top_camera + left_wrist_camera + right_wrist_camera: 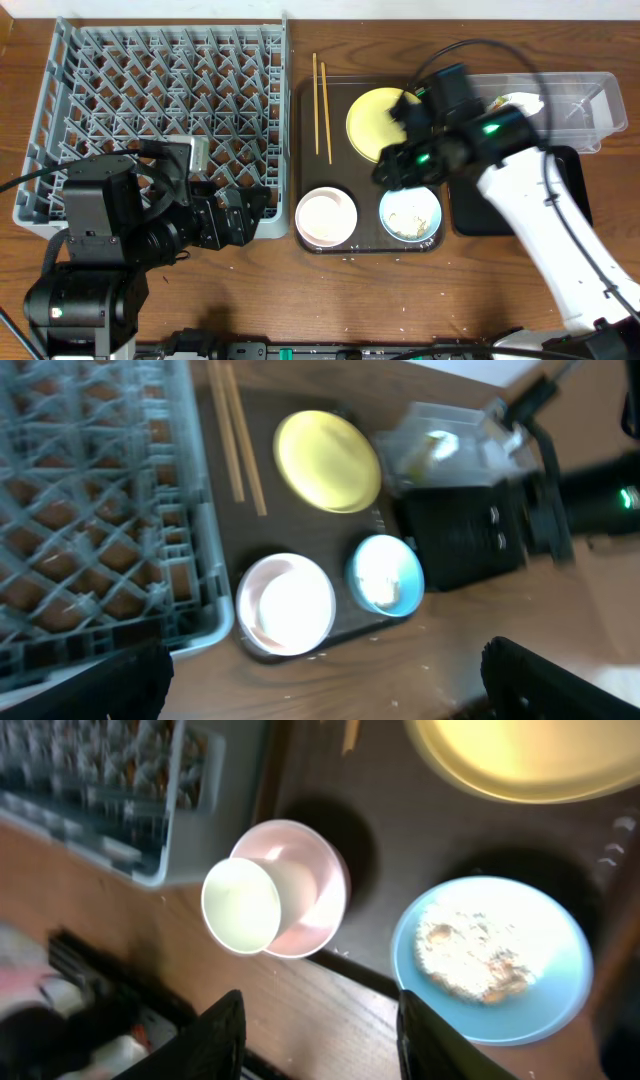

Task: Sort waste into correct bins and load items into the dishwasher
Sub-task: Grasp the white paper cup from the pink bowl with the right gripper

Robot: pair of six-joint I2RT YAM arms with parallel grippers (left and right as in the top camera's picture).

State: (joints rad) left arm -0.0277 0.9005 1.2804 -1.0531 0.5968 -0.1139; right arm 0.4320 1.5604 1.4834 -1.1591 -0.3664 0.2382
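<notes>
Overhead: dish rack (160,100) holds nothing. Yellow plate (375,120), cream bowl (327,217), blue bowl (410,213) and chopsticks (320,95) all sit on the brown tray (340,175). Clear tub (570,100) has a white lump (520,100) in it, probably the napkin. Black tray (462,205) is mostly hidden under the right arm. Right tool (400,165) hovers between plate and blue bowl; left tool (240,212) is at the rack's near corner.

Left wrist: left tool spread wide, pinching nothing.

Right wrist: right tool spread, empty. White cup (240,905) lies tilted in the cream bowl; scraps (465,955) lie in the blue bowl.

Judgement: early stage. Loading not begun, scraps unsorted, wrapper not made out.
</notes>
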